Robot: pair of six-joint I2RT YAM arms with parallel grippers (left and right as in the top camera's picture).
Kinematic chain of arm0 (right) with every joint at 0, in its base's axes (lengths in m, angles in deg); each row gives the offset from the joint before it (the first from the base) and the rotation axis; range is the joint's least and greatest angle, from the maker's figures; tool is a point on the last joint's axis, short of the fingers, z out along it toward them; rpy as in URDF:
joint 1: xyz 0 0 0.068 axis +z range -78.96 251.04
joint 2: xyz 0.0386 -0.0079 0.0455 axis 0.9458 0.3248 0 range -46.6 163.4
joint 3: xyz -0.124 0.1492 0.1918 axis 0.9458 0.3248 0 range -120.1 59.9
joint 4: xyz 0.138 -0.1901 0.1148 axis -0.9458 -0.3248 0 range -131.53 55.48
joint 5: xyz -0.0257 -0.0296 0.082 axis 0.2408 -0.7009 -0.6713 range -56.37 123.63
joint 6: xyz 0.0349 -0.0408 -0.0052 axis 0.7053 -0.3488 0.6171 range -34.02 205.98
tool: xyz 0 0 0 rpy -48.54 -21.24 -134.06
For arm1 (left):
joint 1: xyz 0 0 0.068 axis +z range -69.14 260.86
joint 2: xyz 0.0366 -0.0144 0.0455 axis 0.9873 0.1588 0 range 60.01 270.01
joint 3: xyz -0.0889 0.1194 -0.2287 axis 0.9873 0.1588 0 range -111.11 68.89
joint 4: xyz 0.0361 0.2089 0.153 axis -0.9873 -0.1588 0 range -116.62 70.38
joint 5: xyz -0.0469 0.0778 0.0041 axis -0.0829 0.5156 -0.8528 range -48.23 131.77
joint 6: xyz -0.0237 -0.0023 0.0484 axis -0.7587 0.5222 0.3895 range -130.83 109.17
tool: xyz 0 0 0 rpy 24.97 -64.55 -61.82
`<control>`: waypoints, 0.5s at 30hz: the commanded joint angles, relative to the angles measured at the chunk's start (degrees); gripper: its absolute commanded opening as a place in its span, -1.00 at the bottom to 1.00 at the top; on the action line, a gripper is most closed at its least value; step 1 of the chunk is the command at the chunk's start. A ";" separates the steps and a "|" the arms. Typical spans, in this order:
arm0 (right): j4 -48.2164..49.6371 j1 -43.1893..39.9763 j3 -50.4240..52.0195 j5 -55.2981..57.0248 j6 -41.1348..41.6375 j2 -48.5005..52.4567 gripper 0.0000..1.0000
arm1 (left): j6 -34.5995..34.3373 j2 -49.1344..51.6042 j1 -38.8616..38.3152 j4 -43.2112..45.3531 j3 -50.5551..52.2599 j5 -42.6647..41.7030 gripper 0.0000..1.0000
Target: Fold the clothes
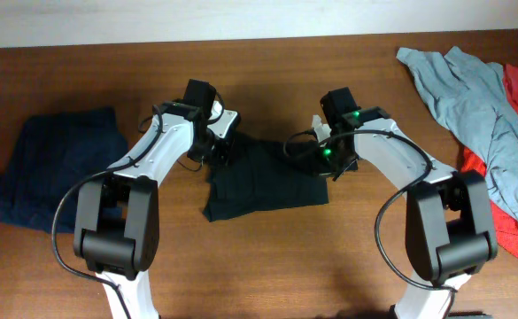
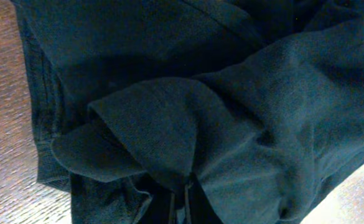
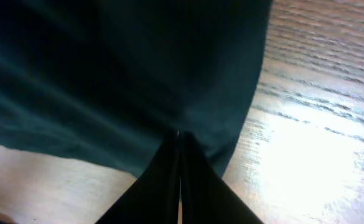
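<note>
**Item: black T-shirt, part-folded, gripped at two corners**

Black T-shirt (image 1: 267,182): lies at the middle of the table (image 1: 267,275), well clear of every edge, bunched into a rough rectangle.

Left gripper (image 2: 180,200): clenched on a gathered fold at the shirt's far left corner.

Right gripper (image 3: 179,142): pinched tight on the hem at the far right corner.

Likely purpose of the paired hold: to lift one edge evenly and carry it over the body for a fold.

Also present, untouched: dark navy garment (image 1: 55,168) by the left edge; grey-blue shirt (image 1: 467,97) at the far right corner, lying over a red cloth (image 1: 515,221).
</note>
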 commanded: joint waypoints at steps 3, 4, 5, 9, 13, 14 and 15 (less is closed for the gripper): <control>0.28 -0.13 0.48 -1.09 -1.27 4.76 -0.92 | 0.31 0.39 0.15 -0.24 0.46 0.37 -0.98; 0.26 -0.13 0.48 -1.09 -1.27 5.51 -0.92 | 0.31 0.39 0.15 -0.24 0.46 0.39 -0.98; 0.24 -0.13 0.48 -0.94 -1.25 6.29 -0.92 | 0.31 0.39 0.15 -0.24 0.46 0.37 -0.98; -0.13 -0.24 0.48 2.10 0.09 7.48 -0.92 | 0.31 0.39 0.15 -0.33 0.44 0.39 -0.99; -1.18 -0.24 0.48 6.80 2.89 7.48 -0.92 | 0.33 0.37 0.50 -2.43 -0.26 1.03 -0.99; -1.53 -0.24 0.48 6.91 2.86 7.48 -0.92 | 0.33 0.37 0.85 -3.56 -0.68 2.03 -0.99; -1.77 -0.22 0.48 6.86 2.86 7.48 -0.92 | 0.33 0.33 1.38 -4.87 -1.16 2.99 -0.99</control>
